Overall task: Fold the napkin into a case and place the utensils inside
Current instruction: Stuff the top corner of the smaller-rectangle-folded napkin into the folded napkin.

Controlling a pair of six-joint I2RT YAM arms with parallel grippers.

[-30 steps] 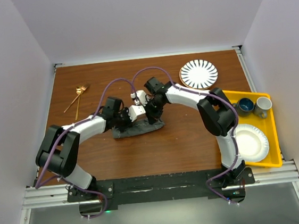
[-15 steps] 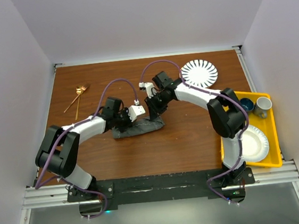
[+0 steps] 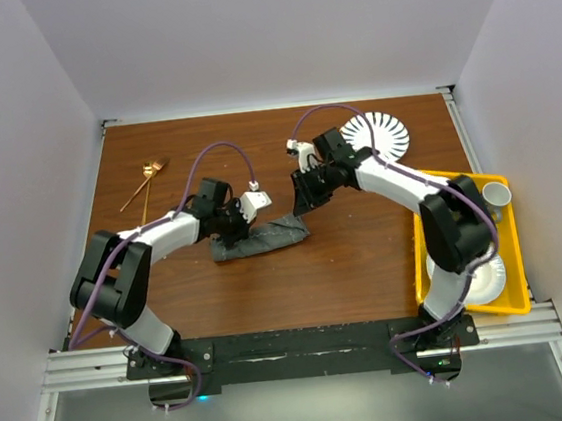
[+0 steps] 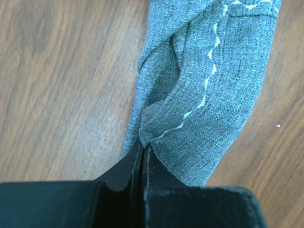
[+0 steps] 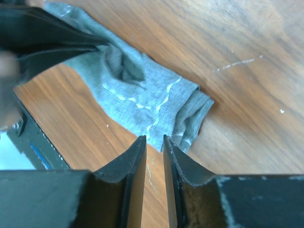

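Observation:
The dark grey napkin (image 3: 262,240) lies mid-table, folded into a narrow, rumpled strip. My left gripper (image 3: 228,226) is at its left end. In the left wrist view the jaws are shut on a fold of the napkin (image 4: 204,85) at the left gripper's tips (image 4: 142,146). My right gripper (image 3: 303,196) hangs just above and behind the strip's right end. Its jaws stand a narrow gap apart (image 5: 154,140) with nothing between them, and the napkin (image 5: 142,97) lies below. The two gold utensils (image 3: 147,180) lie at the far left of the table, away from both grippers.
A striped plate (image 3: 376,137) stands at the back right, close behind the right arm. A yellow tray (image 3: 517,276) at the right edge holds a white paper plate (image 3: 476,266), a blue mug and a cup (image 3: 496,194). The left gripper's body (image 5: 47,33) shows in the right wrist view.
My right gripper has let go of the napkin's right end and drawn back up and to the right. My left gripper has stayed pinched on the left end.

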